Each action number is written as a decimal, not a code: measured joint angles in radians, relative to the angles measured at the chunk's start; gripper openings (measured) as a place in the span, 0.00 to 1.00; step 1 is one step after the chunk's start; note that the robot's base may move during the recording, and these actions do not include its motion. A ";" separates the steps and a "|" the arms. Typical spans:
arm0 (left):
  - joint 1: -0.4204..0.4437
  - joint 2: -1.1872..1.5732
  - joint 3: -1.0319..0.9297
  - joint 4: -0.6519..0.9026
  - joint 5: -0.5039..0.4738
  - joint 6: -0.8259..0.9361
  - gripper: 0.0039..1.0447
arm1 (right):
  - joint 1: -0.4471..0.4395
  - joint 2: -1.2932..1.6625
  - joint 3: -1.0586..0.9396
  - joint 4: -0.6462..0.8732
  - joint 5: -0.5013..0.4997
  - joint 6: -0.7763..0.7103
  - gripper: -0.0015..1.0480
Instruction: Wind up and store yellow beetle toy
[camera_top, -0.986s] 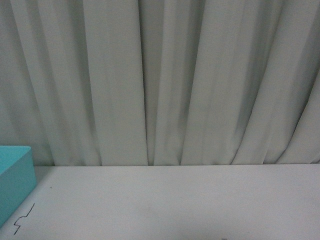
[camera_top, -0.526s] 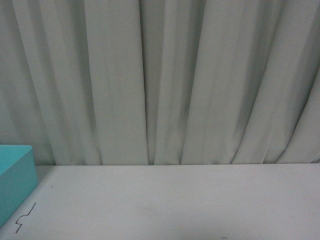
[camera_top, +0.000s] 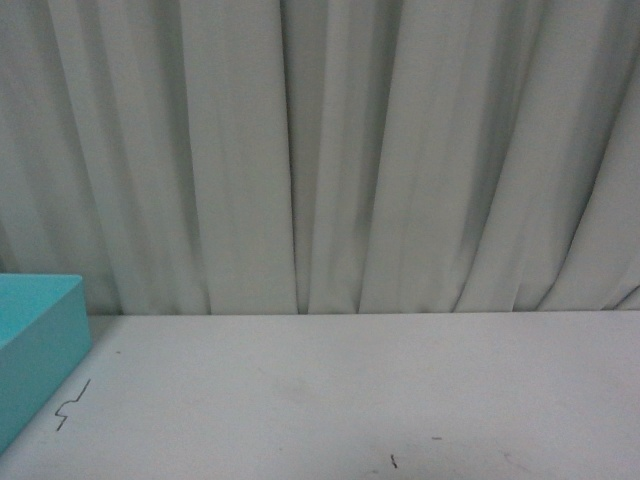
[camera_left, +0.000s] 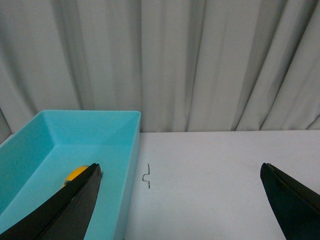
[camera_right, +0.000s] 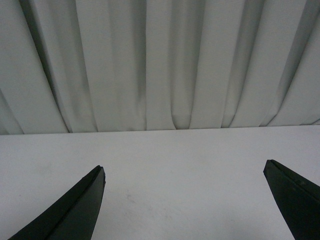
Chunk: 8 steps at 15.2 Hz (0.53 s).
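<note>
In the left wrist view a small patch of the yellow beetle toy shows inside the turquoise bin, mostly hidden behind one black finger. My left gripper is open, one finger over the bin and the other over bare white table, with nothing between them. My right gripper is open too, hanging over the white table with nothing in it. The front view shows only a corner of the turquoise bin; neither arm nor the toy appears there.
Pale pleated curtains close off the back of the white table. A small dark squiggle mark lies on the tabletop just beside the bin's wall, and the same squiggle mark shows in the front view.
The front view has shifted: the table's far edge sits higher and the bin's corner and squiggle mark have moved up and right. More tabletop shows at the bottom.
</note>
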 joint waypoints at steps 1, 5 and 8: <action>0.000 0.000 0.000 0.000 0.000 0.000 0.94 | 0.000 0.000 0.000 0.000 0.000 0.000 0.94; 0.000 0.000 0.000 0.000 0.000 0.000 0.94 | 0.000 0.000 0.000 0.000 0.000 0.000 0.94; 0.000 0.000 0.000 0.000 0.000 0.000 0.94 | 0.000 0.000 0.000 0.000 0.000 0.000 0.94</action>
